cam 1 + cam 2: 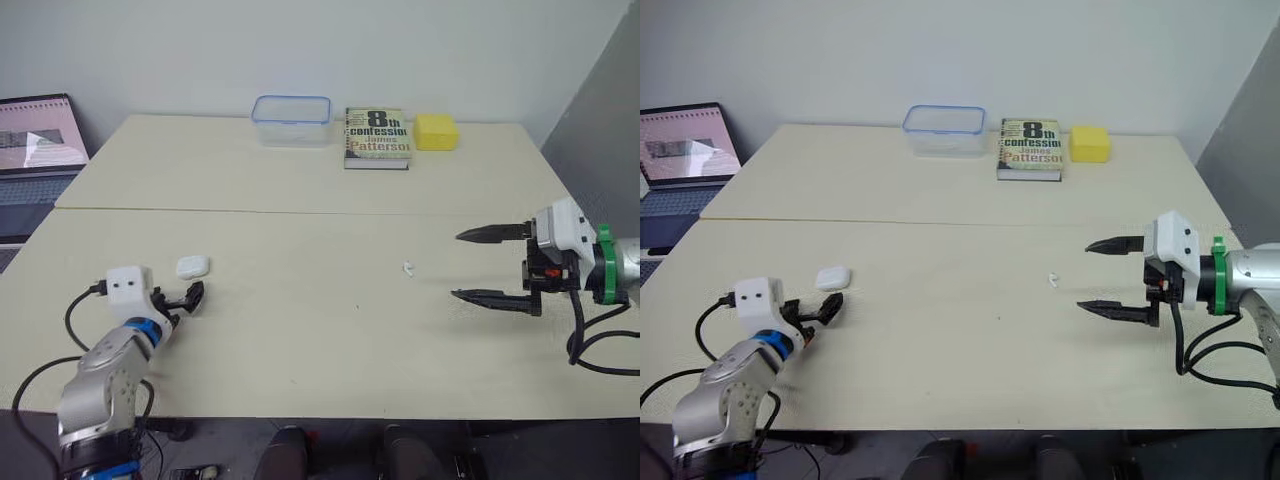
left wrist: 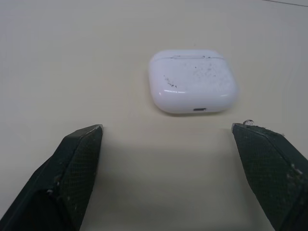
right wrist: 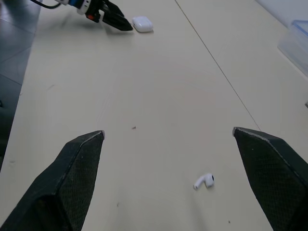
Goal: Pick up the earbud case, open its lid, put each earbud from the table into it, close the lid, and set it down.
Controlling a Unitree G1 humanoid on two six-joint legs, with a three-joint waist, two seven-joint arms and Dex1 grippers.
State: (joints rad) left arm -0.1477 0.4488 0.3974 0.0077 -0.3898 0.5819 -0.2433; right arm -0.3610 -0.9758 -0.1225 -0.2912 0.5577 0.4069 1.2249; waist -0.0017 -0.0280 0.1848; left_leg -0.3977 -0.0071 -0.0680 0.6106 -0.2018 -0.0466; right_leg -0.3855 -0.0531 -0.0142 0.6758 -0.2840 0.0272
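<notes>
Left gripper [image 2: 167,132] spread, earbud case [image 2: 192,81] just ahead, lined up for pickup; right gripper [image 1: 456,265] spread, facing earbud [image 1: 408,268].

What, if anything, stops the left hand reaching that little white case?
Nothing visible, so probably yes: the open left hand sits just short of the case, with bare table between.

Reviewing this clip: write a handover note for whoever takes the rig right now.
Left gripper: open, empty, just short of the earbud case, which lies lid-shut on the table.
Right gripper: open, empty, aimed at an earbud lying loose on the table.
Done: nothing; case not yet picked up.
Left: grasp case, open lid, put the earbud in (I can spot one), close the lid, set it down.
</notes>
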